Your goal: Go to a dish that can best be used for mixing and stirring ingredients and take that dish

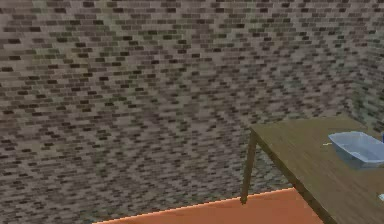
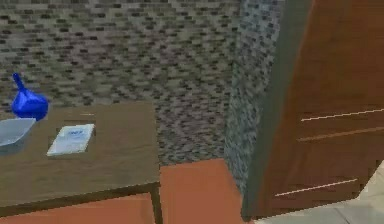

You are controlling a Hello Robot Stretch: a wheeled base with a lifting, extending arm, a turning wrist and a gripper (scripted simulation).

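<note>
A pale blue, shallow, see-through dish (image 1: 359, 148) lies on a dark wooden table (image 1: 310, 160) at the forward view's right edge. In the arm side view the same dish (image 2: 12, 131) shows at the left edge on the table (image 2: 110, 165). Behind the dish stands a deep blue flask-shaped vessel (image 2: 27, 101). A flat pale rectangular thing like a book (image 2: 72, 139) lies beside the dish, nearer the table's middle.
A brick-patterned wall (image 1: 140, 100) runs behind the table. The floor (image 1: 220, 212) is orange-red. A brown wooden door (image 2: 335, 100) in a dark frame stands at the arm side view's right, beside a brick-patterned corner (image 2: 250, 90).
</note>
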